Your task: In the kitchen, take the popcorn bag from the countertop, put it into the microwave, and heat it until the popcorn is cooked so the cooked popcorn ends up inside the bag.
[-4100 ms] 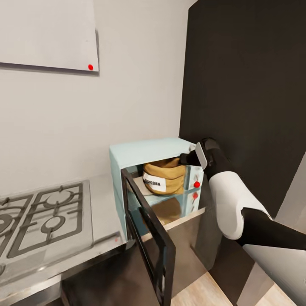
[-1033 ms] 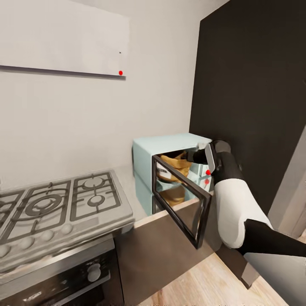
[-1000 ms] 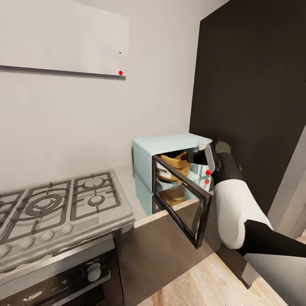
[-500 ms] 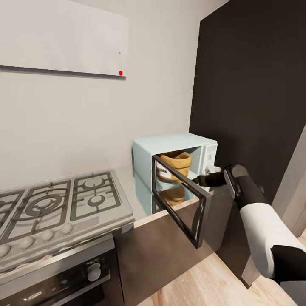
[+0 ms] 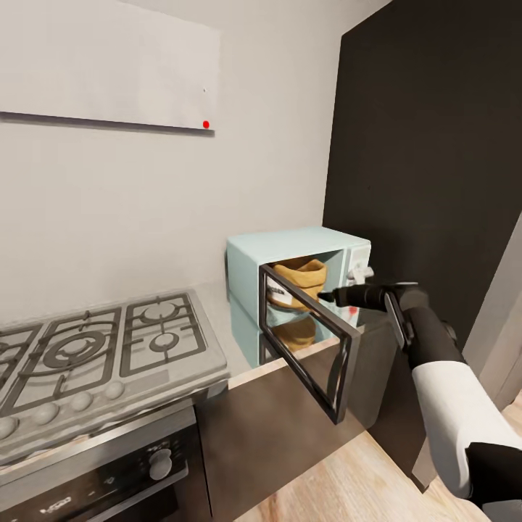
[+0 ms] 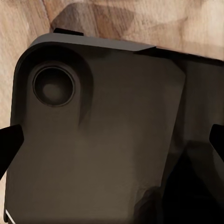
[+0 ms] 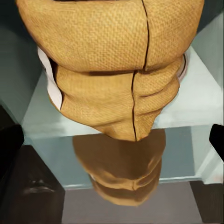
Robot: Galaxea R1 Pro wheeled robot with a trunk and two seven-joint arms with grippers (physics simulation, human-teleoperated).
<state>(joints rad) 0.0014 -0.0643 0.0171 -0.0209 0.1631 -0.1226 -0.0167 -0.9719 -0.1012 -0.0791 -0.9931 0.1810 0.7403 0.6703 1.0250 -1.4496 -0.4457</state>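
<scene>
The right tool (image 5: 328, 296), fingers spread and empty, faces the popcorn bag (image 5: 299, 275) inside the microwave (image 5: 286, 250). Its door (image 5: 308, 341) hangs open just below; closing carelessly could jam it against the tool.

Right arm outstretched, tool (image 5: 335, 296) parted (left tool (image 6: 112, 140) too).

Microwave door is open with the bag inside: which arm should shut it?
Right, likely. The right gripper hovers by the open door of the microwave, facing the popcorn bag; the left wrist view looks down at the floor.

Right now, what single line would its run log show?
popcorn bag: inside microwave | door: open | right hand: open, empty, by doorway | next: probably close door
</scene>
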